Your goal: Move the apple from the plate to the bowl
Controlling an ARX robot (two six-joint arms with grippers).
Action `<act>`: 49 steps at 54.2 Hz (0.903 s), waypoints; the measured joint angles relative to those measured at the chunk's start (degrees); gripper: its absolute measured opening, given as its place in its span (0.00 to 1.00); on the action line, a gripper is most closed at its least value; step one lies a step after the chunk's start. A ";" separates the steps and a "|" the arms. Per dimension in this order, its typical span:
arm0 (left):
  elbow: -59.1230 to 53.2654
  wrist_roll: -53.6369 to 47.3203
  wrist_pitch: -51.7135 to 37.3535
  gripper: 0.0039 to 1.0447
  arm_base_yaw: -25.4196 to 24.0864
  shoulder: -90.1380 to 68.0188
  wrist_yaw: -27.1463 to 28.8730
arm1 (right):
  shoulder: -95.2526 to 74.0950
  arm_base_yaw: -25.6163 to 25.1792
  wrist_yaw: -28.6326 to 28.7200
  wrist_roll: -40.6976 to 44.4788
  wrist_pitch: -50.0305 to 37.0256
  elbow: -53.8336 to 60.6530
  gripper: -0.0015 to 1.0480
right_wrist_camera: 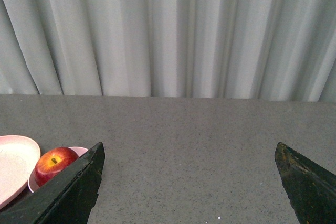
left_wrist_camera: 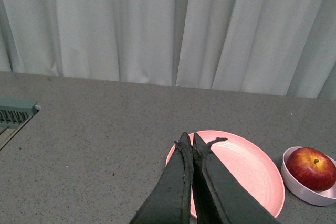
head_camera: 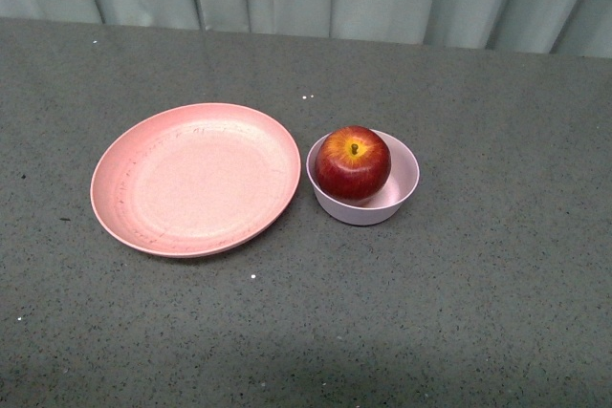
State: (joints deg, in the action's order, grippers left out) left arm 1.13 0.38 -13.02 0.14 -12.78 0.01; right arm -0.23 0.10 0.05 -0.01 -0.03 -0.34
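A: What's hidden in the left wrist view?
B: The left claw (left_wrist_camera: 190,139) covers the plate's (left_wrist_camera: 247,161) near rim.
A: And the right wrist view?
B: The right claw's finger (right_wrist_camera: 73,187) masks the bowl (right_wrist_camera: 79,151); the edge crops the plate.

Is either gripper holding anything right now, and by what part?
Nothing is held. The left gripper is shut on nothing, the right gripper is open, and the apple sits in the bowl.

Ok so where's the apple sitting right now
In the front view, the apple sits inside the small bowl, stem up, just right of the wide plate, which has nothing on it, near the middle of the table.
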 joint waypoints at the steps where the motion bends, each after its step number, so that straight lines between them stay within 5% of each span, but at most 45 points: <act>1: 0.00 0.02 0.31 0.03 0.00 0.31 0.00 | 0.00 0.00 0.00 0.00 0.00 0.00 0.91; 25: 0.00 0.04 12.90 0.04 0.00 12.44 0.00 | -0.02 0.00 0.00 0.00 0.00 0.00 0.91; 49: 0.00 0.00 12.94 0.93 0.00 12.48 -0.02 | 0.00 0.00 0.00 0.00 0.00 0.00 0.91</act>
State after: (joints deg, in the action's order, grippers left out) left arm 1.13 0.38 -0.08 0.14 -0.30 -0.01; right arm -0.23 0.10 0.05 -0.01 -0.03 -0.34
